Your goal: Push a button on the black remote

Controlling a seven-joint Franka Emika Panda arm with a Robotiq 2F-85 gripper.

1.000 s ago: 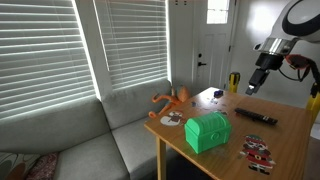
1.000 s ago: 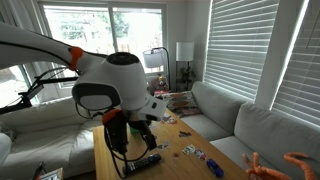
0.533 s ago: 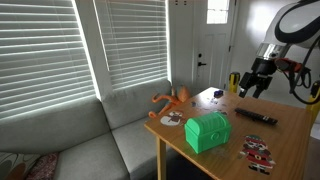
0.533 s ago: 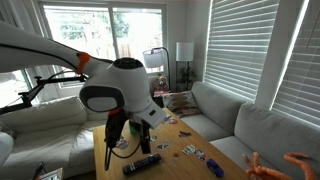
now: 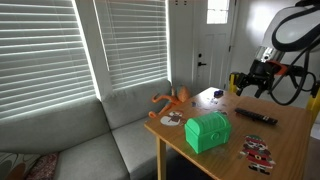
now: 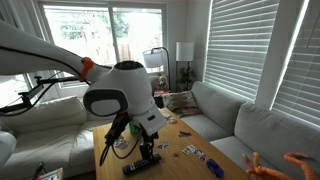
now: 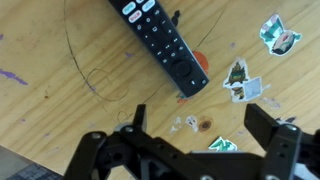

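Observation:
The black remote (image 7: 160,38) lies flat on the wooden table, slanting across the top of the wrist view with its buttons facing up. It also shows in both exterior views (image 5: 256,116) (image 6: 141,164). My gripper (image 7: 200,120) is open and empty. Its two fingers straddle bare wood just short of the remote's near end, and it hovers above the table without touching the remote. In both exterior views the gripper (image 5: 252,82) (image 6: 146,148) hangs over the remote.
A green chest (image 5: 208,131) stands near the table's front corner, with an orange toy (image 5: 170,100) behind it. Stickers lie scattered on the wood (image 7: 240,80) (image 5: 257,152). A grey sofa (image 5: 70,140) stands beside the table (image 5: 290,140).
The arm has swung over the table and lowered, bringing the gripper down closer above the remote. The remote has not moved.

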